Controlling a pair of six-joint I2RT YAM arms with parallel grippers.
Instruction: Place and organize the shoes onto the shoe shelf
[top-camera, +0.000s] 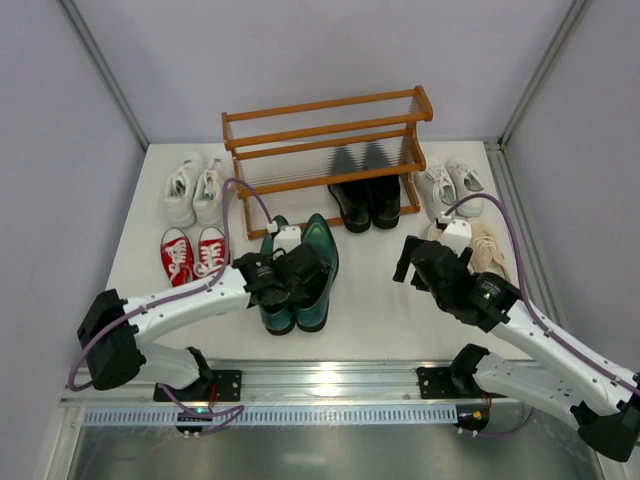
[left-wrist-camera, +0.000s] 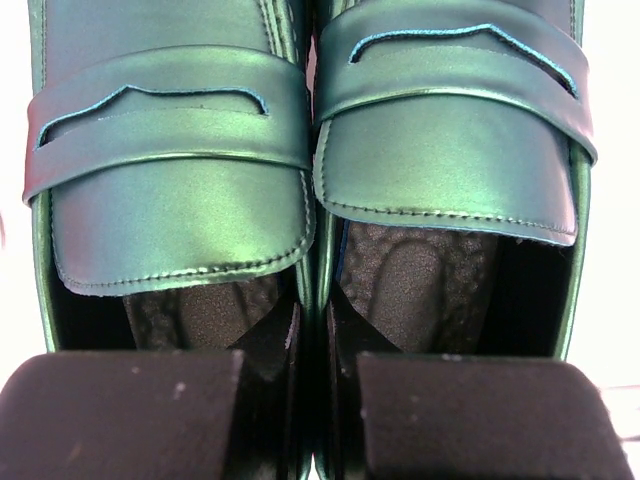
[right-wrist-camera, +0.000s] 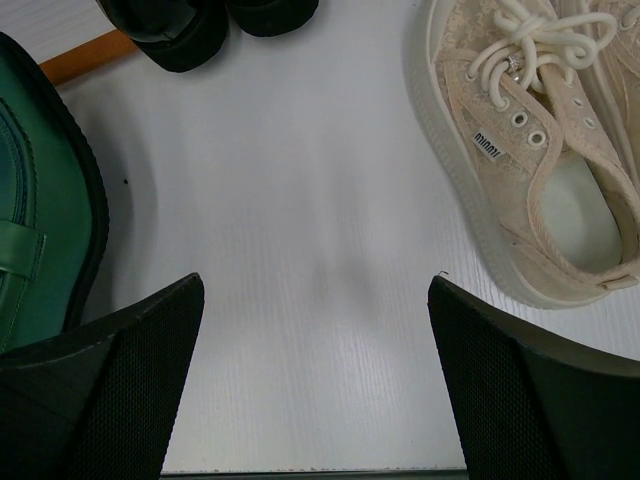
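The dark green loafers (top-camera: 318, 250) hang side by side just over the table's middle, toes toward the shoe shelf (top-camera: 330, 105). My left gripper (top-camera: 295, 280) is over their heel ends. In the left wrist view it (left-wrist-camera: 318, 400) is shut on the two inner walls of the green loafers (left-wrist-camera: 180, 170), one finger inside each shoe. My right gripper (top-camera: 415, 262) is open and empty above bare table (right-wrist-camera: 315, 330), between a green loafer (right-wrist-camera: 40, 220) and the beige sneakers (right-wrist-camera: 500, 150). The black loafers (top-camera: 365, 200) sit at the shelf's bottom tier.
Red sneakers (top-camera: 193, 252) and a white pair (top-camera: 193, 188) lie left of the shelf. Another white pair (top-camera: 452, 183) and the beige sneakers (top-camera: 487, 248) lie to its right. The upper shelf tiers hold nothing. Walls close in the table's sides.
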